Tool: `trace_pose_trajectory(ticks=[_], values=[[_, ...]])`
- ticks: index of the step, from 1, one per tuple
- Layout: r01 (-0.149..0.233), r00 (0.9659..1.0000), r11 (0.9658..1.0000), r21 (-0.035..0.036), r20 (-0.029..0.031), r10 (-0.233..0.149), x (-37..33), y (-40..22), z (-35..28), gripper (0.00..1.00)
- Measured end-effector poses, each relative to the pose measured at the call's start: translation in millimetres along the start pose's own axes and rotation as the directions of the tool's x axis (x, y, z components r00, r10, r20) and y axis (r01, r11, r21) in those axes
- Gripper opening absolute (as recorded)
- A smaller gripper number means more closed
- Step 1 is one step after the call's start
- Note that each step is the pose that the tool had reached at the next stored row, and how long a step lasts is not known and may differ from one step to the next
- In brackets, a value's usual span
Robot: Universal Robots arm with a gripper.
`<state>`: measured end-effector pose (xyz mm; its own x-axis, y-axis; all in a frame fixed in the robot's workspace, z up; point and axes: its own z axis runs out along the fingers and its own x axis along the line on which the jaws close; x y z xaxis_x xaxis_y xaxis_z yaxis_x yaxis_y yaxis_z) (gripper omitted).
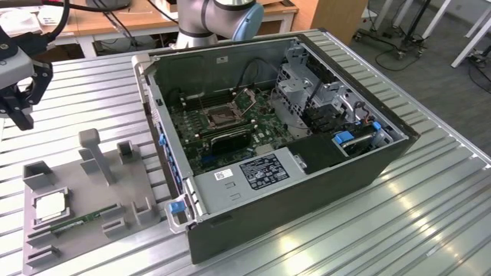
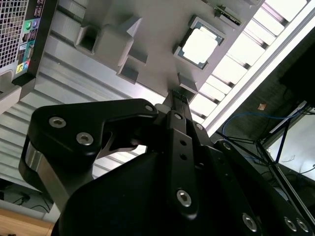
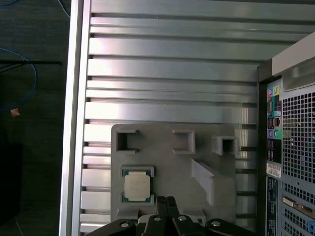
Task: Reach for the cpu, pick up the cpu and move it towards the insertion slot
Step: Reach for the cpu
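The pincer (image 3: 165, 200), shut tight and holding nothing, hung high above the tabletop (image 3: 172, 69), the cpu (image 3: 137, 187) lying flat in the grey holder (image 3: 167, 167) below it, just to one side of its tip.

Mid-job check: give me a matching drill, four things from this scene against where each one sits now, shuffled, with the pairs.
Things
1. processor chip
2. processor socket
3. memory stick
4. pincer

Places
A. inside the open computer case
B. in the air, holding nothing
C. flat in a square nest on the grey tray
D. on the grey tray, long and green

Pairs: 1-C; 2-A; 3-D; 4-B
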<state>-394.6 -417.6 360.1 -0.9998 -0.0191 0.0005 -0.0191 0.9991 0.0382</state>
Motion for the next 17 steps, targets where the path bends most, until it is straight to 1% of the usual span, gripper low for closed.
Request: trace_pose_trajectory(ticks=[6,17], values=[[0.000,1.0000,1.0000,0.0000,0.0000,0.000,0.0,-0.2,4.4,0.11],[0.000,1.0000,1.0000,0.0000,0.0000,0.000,0.0,-0.4,9.9,0.11]])
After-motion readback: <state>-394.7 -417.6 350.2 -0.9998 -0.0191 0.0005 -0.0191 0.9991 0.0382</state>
